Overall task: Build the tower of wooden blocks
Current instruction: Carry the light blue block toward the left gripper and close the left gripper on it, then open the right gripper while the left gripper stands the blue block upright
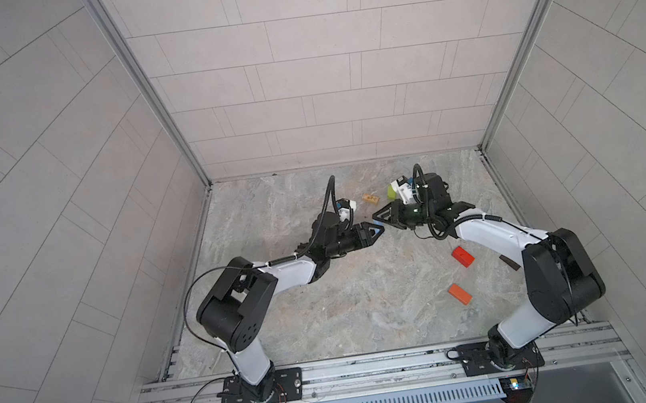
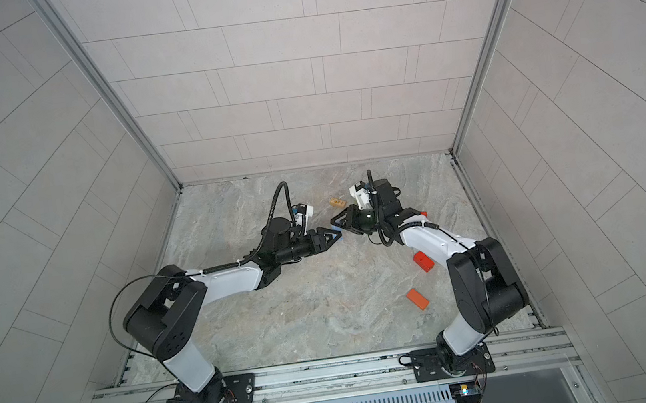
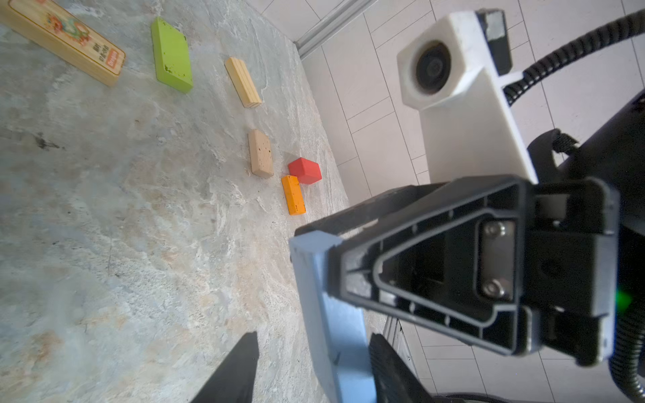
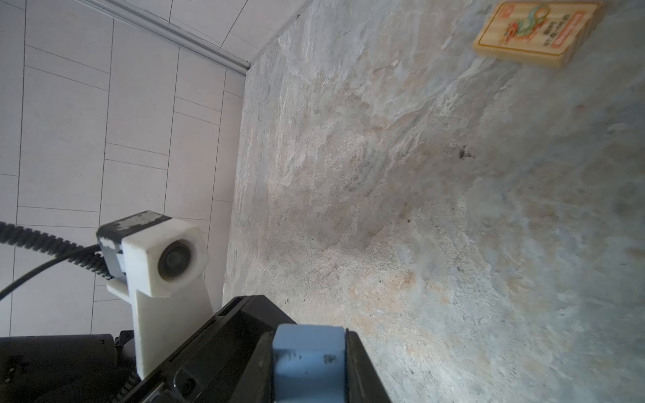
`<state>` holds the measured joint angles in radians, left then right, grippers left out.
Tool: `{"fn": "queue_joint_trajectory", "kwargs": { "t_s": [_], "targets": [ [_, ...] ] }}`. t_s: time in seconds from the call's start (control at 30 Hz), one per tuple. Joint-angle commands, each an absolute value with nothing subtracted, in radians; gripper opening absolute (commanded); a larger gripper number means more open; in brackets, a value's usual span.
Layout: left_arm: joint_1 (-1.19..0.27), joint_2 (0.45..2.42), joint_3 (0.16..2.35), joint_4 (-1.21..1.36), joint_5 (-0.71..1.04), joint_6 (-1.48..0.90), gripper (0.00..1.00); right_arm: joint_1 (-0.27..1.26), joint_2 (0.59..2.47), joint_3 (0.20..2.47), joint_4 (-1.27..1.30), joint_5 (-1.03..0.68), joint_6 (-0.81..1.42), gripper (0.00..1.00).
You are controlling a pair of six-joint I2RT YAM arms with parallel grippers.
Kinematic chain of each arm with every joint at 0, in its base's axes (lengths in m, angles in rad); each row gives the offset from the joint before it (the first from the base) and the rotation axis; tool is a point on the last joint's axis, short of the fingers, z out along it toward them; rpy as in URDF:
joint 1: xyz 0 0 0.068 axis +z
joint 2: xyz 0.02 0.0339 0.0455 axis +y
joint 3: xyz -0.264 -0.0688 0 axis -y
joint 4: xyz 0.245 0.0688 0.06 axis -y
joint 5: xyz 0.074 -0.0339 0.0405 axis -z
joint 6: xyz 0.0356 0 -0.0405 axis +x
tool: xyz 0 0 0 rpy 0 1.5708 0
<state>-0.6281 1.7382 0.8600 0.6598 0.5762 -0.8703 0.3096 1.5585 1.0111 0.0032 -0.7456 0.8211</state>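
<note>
My right gripper [image 1: 380, 224] is shut on a light blue wood block [image 1: 379, 229], held above the middle of the stone floor; its fingers clamp the block [image 4: 309, 363] on both sides. My left gripper [image 1: 374, 235] meets it from the left and stands open around the block's other end [image 3: 331, 314]. One finger [image 3: 387, 366] lies against the block, the other finger [image 3: 241, 363] stands well off it. No tower is in view; the other blocks lie singly.
Loose on the floor are a printed tan block [image 1: 370, 198], a lime green one [image 1: 391, 191], a red one [image 1: 463, 256], an orange one [image 1: 460, 293] and a dark brown one [image 1: 510, 262]. Beyond them lie two tan blocks [image 3: 243, 82] [image 3: 260, 153]. Tiled walls enclose three sides.
</note>
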Motion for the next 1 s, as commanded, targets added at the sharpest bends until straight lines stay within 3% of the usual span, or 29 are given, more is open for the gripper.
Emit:
{"fn": "queue_joint_trajectory", "kwargs": {
  "t_s": [0.0, 0.3, 0.6, 0.87, 0.97],
  "targets": [
    [-0.615, 1.752, 0.900, 0.729, 0.583, -0.887, 0.52, 0.320, 1.546, 1.009, 0.033, -0.764, 0.842, 0.02],
    [-0.614, 1.767, 0.893, 0.749, 0.576, -0.877, 0.32, 0.328, 1.551, 1.012, 0.033, -0.766, 0.839, 0.00],
    [-0.614, 1.730, 0.872, 0.695, 0.549, -0.852, 0.11, 0.328, 1.551, 1.014, 0.020, -0.760, 0.830, 0.14],
    [-0.614, 1.643, 0.877, 0.445, 0.468, -0.761, 0.08, 0.301, 1.545, 1.005, 0.033, -0.754, 0.808, 0.50],
    [-0.614, 1.599, 0.884, 0.258, 0.370, -0.683, 0.07, 0.271, 1.538, 0.950, 0.119, -0.768, 0.852, 0.70]
  ]
}}
